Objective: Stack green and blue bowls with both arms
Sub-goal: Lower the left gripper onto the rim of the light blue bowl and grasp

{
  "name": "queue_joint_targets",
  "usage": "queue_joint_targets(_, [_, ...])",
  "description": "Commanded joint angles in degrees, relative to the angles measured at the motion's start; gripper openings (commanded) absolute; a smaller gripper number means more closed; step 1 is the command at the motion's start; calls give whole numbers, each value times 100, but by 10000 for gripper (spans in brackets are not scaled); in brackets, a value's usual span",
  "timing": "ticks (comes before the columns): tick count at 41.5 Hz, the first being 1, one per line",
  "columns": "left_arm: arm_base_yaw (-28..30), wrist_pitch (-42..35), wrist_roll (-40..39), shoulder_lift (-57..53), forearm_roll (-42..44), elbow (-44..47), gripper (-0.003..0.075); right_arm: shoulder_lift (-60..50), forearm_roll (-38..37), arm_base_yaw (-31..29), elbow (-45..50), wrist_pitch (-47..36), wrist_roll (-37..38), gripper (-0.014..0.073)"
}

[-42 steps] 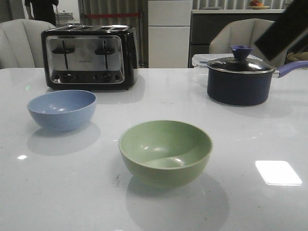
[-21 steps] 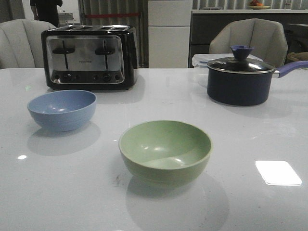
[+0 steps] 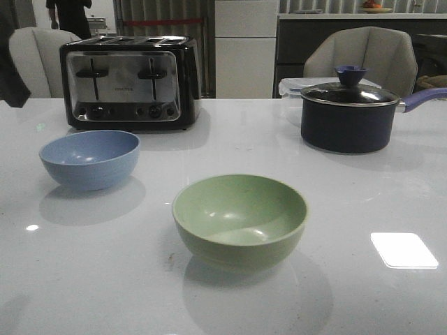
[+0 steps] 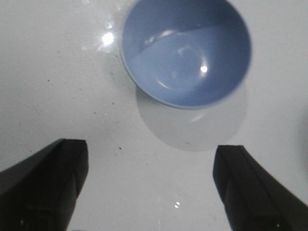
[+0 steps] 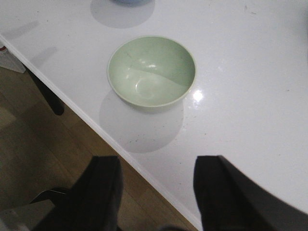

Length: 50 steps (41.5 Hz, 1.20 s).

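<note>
The dusty blue bowl [image 3: 89, 159] stands upright and empty on the left of the white table [image 3: 391, 188]. The sage green bowl [image 3: 239, 220] stands upright and empty at the front centre, apart from it. In the left wrist view, my left gripper [image 4: 150, 154] is open and empty above the table, short of the blue bowl [image 4: 186, 52]. In the right wrist view, my right gripper [image 5: 156, 166] is open and empty, held high over the table's front edge, short of the green bowl [image 5: 151, 70]. A dark part of the left arm [image 3: 10, 70] shows at the left edge.
A black and steel toaster [image 3: 129, 82] stands at the back left. A dark lidded saucepan [image 3: 347, 117] with a purple handle stands at the back right, a clear container [image 3: 290, 89] behind it. Chairs stand beyond the table. The wooden floor [image 5: 38, 120] lies below the table's edge.
The dark arm at the upper right of the front view has left the picture. A dark part of the left arm has come in at the left edge. The bowls have not moved.
</note>
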Motion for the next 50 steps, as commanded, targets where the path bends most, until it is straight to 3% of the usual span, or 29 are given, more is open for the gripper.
queue_joint_targets(1, [163,-294,-54,432,-19,-593,582,2,83,-2,-163,-367,-59,455])
queue_joint_targets(21, [189,-310,-54,2592,-236,-2285,569,2,83,-2,-163,-367,-59,455])
queue_joint_targets(25, [189,-390,-54,2728,-236,-2325,494,2,83,-2,-163,-367,-59,455])
queue_joint_targets(34, [189,-380,-43,2797,-236,-2325,230,2,83,-2,-163,-367,-59,455])
queue_joint_targets(40, [189,-368,-32,2797,-236,-2325,96,2,83,-2,-163,-367,-59,455])
queue_joint_targets(50, [106,-103,28,2402,-318,-2325,96,2,83,-2,-163,-367,-59,455])
